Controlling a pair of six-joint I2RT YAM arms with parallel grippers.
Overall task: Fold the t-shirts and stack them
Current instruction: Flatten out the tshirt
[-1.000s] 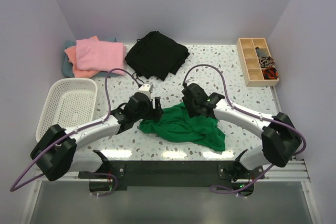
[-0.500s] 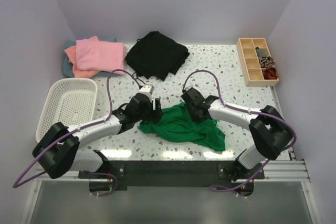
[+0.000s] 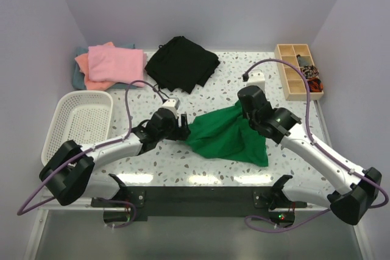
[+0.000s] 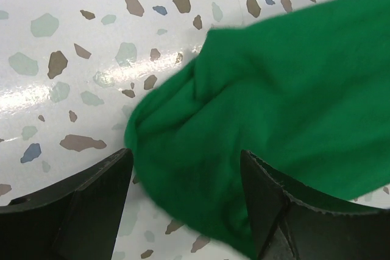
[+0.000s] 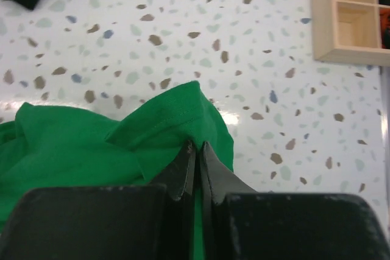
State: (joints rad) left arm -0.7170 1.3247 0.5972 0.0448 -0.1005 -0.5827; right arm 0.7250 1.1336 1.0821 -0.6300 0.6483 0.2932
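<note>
Top external view: the green t-shirt (image 3: 228, 139) lies rumpled on the speckled table (image 3: 152, 164), at the middle of the frame and a little right of centre. The right gripper (image 3: 243, 107) has its claw pressed together on the shirt's upper right corner, and the cloth fans out from that pinch toward the lower left. From the right wrist camera the two black fingers meet with a fold of green hem caught between them, the corner peaking just above the tips. The left gripper (image 3: 183, 131) sits at the shirt's left edge. Its wrist camera shows the jaws standing apart, low by the table, with a rounded lump of green cloth lying in the gap between them; I cannot tell whether either finger touches it. In the upper left of the overhead frame a pink shirt (image 3: 116, 62) lies folded on a salmon-orange one (image 3: 91, 82), with a grey-teal one (image 3: 77, 76) peeking out beneath. Just right of that pile lies a black garment (image 3: 181, 62). A white mesh basket (image 3: 85, 94) stands at the left edge, and a wooden compartment box (image 3: 286, 83) at the upper right.
</note>
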